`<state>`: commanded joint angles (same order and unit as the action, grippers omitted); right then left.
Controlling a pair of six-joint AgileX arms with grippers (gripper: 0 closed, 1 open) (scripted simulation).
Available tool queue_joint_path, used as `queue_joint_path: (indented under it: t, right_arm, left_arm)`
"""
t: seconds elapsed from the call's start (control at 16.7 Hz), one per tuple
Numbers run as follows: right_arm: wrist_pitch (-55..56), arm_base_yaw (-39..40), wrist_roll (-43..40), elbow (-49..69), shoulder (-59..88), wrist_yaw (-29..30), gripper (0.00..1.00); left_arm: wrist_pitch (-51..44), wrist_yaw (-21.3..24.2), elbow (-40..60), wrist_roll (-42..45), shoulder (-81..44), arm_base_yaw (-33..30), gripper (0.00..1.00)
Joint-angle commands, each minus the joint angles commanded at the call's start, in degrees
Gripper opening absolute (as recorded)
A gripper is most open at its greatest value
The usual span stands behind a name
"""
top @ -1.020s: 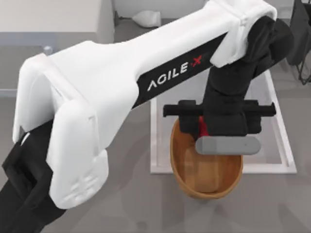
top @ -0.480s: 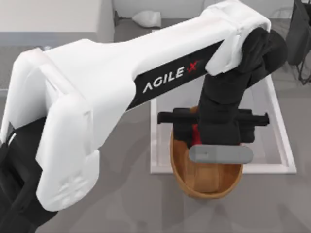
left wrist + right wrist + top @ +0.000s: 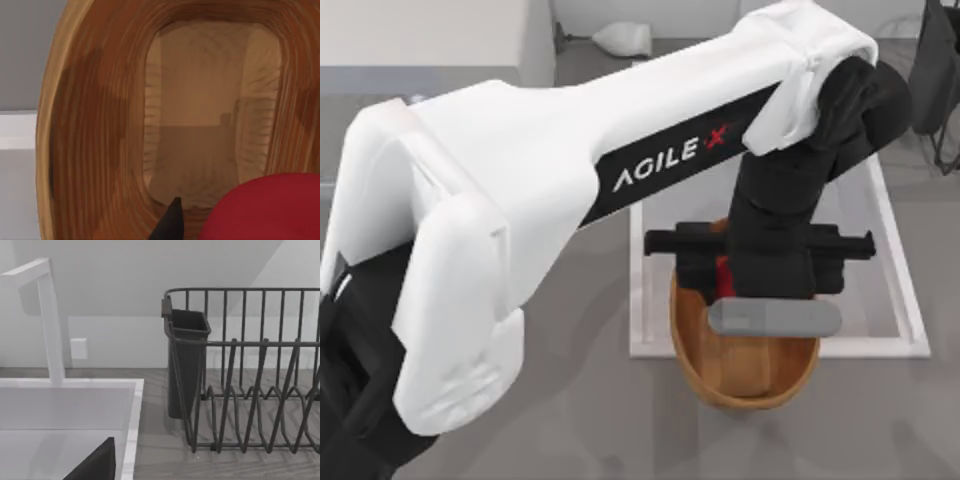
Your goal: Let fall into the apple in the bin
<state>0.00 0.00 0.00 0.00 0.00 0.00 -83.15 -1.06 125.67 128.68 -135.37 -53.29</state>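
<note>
Over the bin's far end, the apple shows as a sliver of red under the left end effector, pinched between its fingers and held clear above the basket floor. Left wrist view: apple close to the lens, one dark fingertip beside it, ribbed wicker walls and pale flat bottom of the bin directly below.

Left arm reaches in from the top view's left, white forearm slanting up across the frame, then black wrist section dropping straight down over the bin. Bin sits on the grey tabletop, its far end overlapping the white basin.

Right wrist view: white basin, white faucet, dark wire dish rack. A dark fingertip pokes in at the edge; grip state unreadable.
</note>
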Motion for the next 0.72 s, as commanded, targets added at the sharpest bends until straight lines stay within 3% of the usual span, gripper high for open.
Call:
queue_joint_path:
  t: [0.36,0.72]
  right_arm:
    - [0.0,0.0,0.0,0.0,0.0,0.0,1.0]
    - [0.0,0.0,0.0,0.0,0.0,0.0,1.0]
  left_arm:
    - [0.0,0.0,0.0,0.0,0.0,0.0,0.98]
    - [0.0,0.0,0.0,0.0,0.0,0.0,1.0]
